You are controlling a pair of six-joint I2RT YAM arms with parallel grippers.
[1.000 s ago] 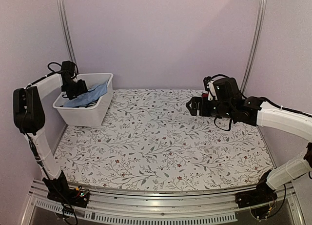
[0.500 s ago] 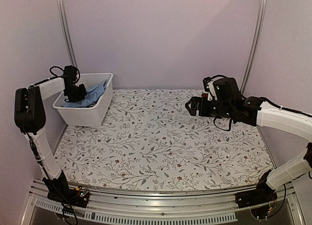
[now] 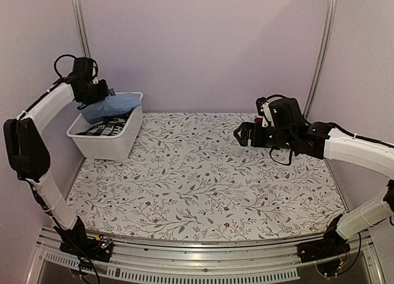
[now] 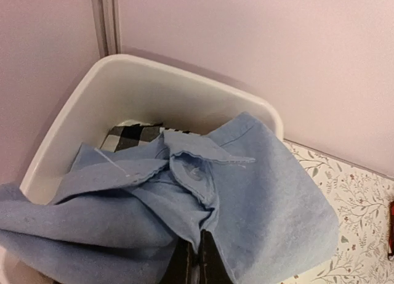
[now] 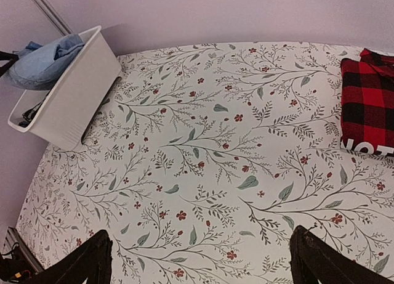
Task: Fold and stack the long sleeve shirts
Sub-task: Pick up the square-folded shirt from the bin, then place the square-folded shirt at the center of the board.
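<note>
My left tool pinches the light blue shirt above the bin, probably to bring it to the surface for folding, while my right tool hangs spread.

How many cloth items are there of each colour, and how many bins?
light blue shirt: 1
red-and-black plaid shirt: 1
black-and-white checked cloth, down in the bin: 1
white bin: 1
Total: 4
</note>
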